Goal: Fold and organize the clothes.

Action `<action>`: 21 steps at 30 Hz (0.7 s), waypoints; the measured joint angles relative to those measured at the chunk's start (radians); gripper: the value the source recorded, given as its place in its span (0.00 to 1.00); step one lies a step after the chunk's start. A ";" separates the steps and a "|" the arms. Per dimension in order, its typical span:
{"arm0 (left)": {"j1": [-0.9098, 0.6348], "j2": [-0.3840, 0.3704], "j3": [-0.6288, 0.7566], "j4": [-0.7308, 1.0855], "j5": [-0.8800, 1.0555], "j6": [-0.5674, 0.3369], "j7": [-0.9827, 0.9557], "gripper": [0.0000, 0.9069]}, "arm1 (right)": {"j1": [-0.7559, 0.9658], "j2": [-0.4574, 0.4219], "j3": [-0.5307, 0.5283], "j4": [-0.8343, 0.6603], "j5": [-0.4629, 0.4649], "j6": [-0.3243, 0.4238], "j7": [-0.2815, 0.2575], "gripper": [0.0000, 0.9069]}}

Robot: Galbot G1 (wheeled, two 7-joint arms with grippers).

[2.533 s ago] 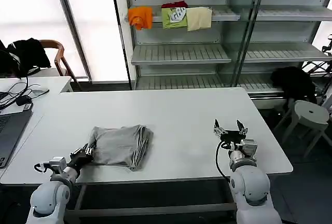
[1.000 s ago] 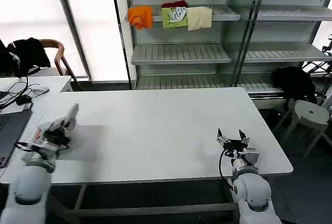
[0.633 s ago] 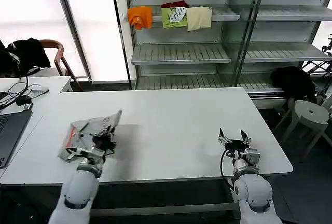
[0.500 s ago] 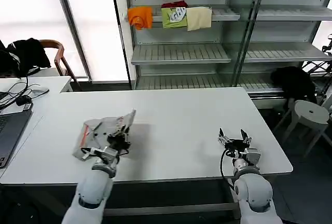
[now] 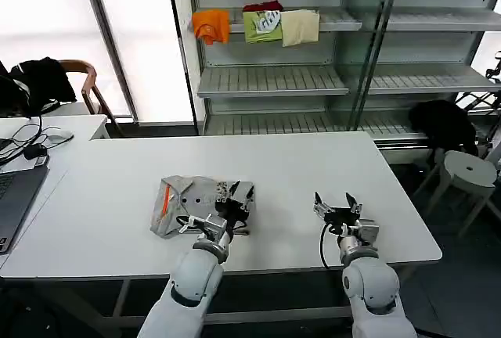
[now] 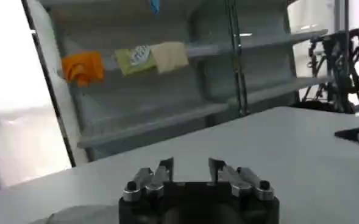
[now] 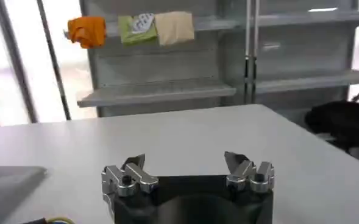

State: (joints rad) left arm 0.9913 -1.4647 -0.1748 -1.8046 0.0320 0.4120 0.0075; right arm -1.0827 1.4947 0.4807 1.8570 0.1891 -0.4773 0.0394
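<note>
One grey shirt, folded flat, red trim showing; both tools gape, released.

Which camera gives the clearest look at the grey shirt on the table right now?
The head view: the grey shirt lies there as a whole bundle with its red trim showing, beside the left gripper. The right wrist view catches a flat grey edge of it. The left wrist view has a grey sliver low beside the gripper, likely the same shirt.

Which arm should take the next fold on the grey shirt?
Likely the left. Its tool is open right at the grey shirt near the table's front edge. The right tool, also open, sits apart over bare tabletop, so it would have to travel across first.
</note>
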 measured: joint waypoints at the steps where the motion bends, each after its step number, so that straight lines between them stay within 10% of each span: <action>1: 0.000 0.004 0.004 -0.013 -0.012 0.003 -0.003 1.00 | 0.008 0.006 -0.010 -0.005 0.009 -0.006 -0.005 1.00; 21: 0.109 0.133 -0.234 -0.219 -0.209 0.001 0.002 1.00 | 0.131 0.097 -0.254 -0.149 0.277 -0.086 0.014 1.00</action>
State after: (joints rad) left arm 1.1004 -1.3314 -0.4092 -2.0235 -0.1774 0.4125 0.0094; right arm -0.9514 1.5914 0.2265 1.7083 0.4663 -0.5636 0.0534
